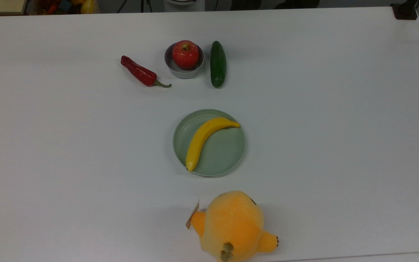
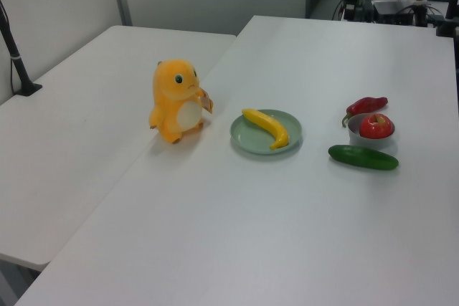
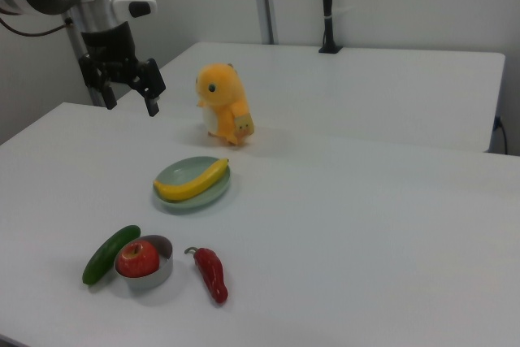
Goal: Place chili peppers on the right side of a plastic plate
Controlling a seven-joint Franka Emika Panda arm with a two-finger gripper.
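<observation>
You are looking at a task that is only just starting: the chili pepper [image 1: 139,71] is lying flat on the white table [image 1: 340,145], well apart from the plastic plate [image 1: 227,153], and nothing has hold of it. Taking the pale green plate as your landmark, the wrinkled dark-red chili is sitting beyond it and toward the top view's left, its thin green stem curling toward the small grey bowl [image 1: 184,71]. That bowl is holding a red apple [image 1: 185,54] and is standing just beside the chili, with a dark green cucumber [image 1: 218,64] lying on the bowl's other side. On the plate itself a yellow banana [image 1: 204,140] is resting diagonally, its tips reaching over the rim, so the plate's bare floor is showing mostly toward the top view's right. An orange plush toy [image 1: 233,225] is standing on the near side of the plate in the top view, apart from it.

Everything is left for you to do: reaching the chili, gripping it, carrying it past the bowl and setting it down beside the plate, judged from how things are lying now.

In the right view, the arm is hanging above the table on the far side of the plate from the chili, toward the right view's left. Its gripper [image 3: 128,85] is pointing downward and tilted a little, fingers spread fully with nothing between them, well clear of every object.
</observation>
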